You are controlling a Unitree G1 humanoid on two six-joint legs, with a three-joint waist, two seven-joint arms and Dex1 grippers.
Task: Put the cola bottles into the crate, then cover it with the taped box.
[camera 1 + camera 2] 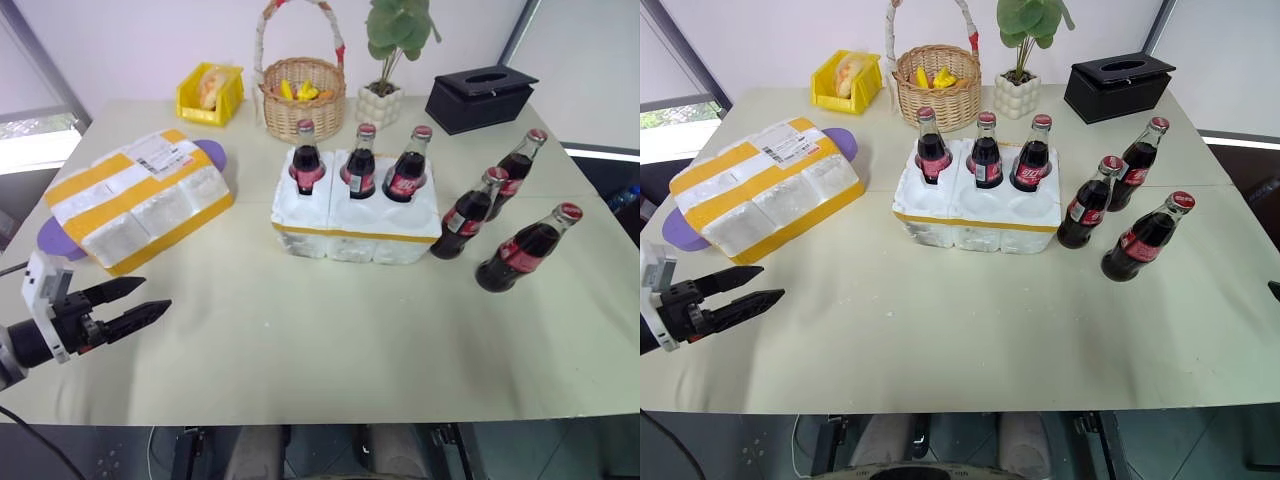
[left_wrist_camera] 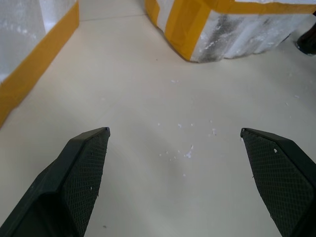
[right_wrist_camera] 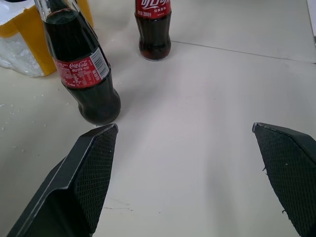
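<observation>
The white styrofoam crate (image 1: 355, 232) with a yellow band sits mid-table. Three cola bottles (image 1: 360, 165) stand in its far row of wells; the near wells are empty. Three more cola bottles (image 1: 468, 215) stand on the table to its right. The taped box (image 1: 140, 200) lies at the left, label up. My left gripper (image 1: 155, 294) hovers open and empty near the front left edge, below the taped box. In the right wrist view my right gripper (image 3: 185, 127) is open and empty, just short of a standing bottle (image 3: 81, 69), with another bottle (image 3: 154, 29) behind it.
Along the far edge stand a yellow bin (image 1: 210, 93), a wicker basket (image 1: 303, 95), a potted plant (image 1: 385, 100) and a black tissue box (image 1: 480, 97). Bare tabletop (image 1: 330, 330) stretches in front of the crate to the near edge.
</observation>
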